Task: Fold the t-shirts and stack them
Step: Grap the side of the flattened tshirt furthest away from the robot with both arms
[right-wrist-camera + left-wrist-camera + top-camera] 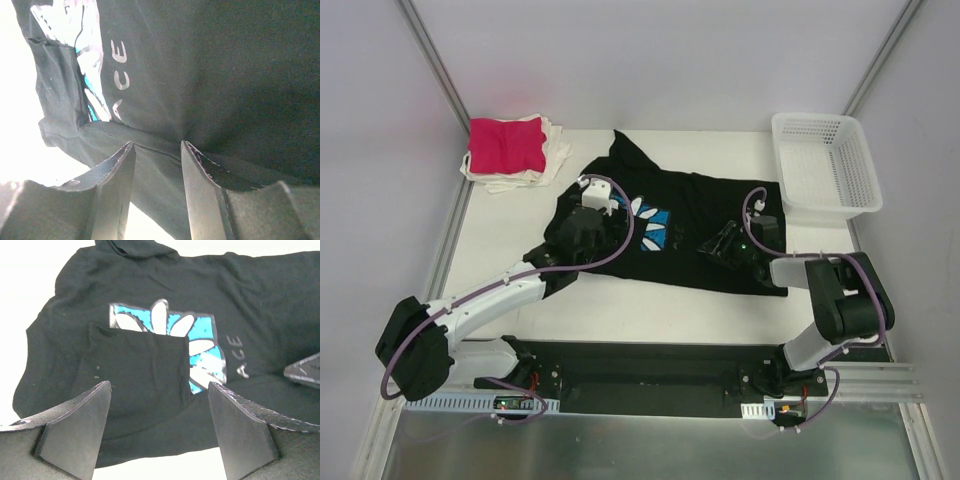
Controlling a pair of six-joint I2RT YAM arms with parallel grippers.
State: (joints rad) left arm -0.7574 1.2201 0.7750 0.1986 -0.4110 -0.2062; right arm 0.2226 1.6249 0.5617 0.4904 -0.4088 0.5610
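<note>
A large black t-shirt [695, 225] with a blue daisy print [655, 228] lies spread across the middle of the table. Its left sleeve [135, 375] is folded inward over part of the print [200, 335]. My left gripper [582, 235] hovers over the shirt's left part, open and empty [159, 390]. My right gripper [725, 243] is over the shirt's right lower part, open [157, 145], with its fingertips at a folded hem edge [150, 142]. A magenta-pink t-shirt [507, 145] lies folded on top of white/cream t-shirts [555, 160] at the far left.
A white mesh basket [825, 160] stands at the far right corner, just beyond the black shirt. White walls with metal posts close in the table at left and right. The right gripper's finger [305, 371] shows in the left wrist view.
</note>
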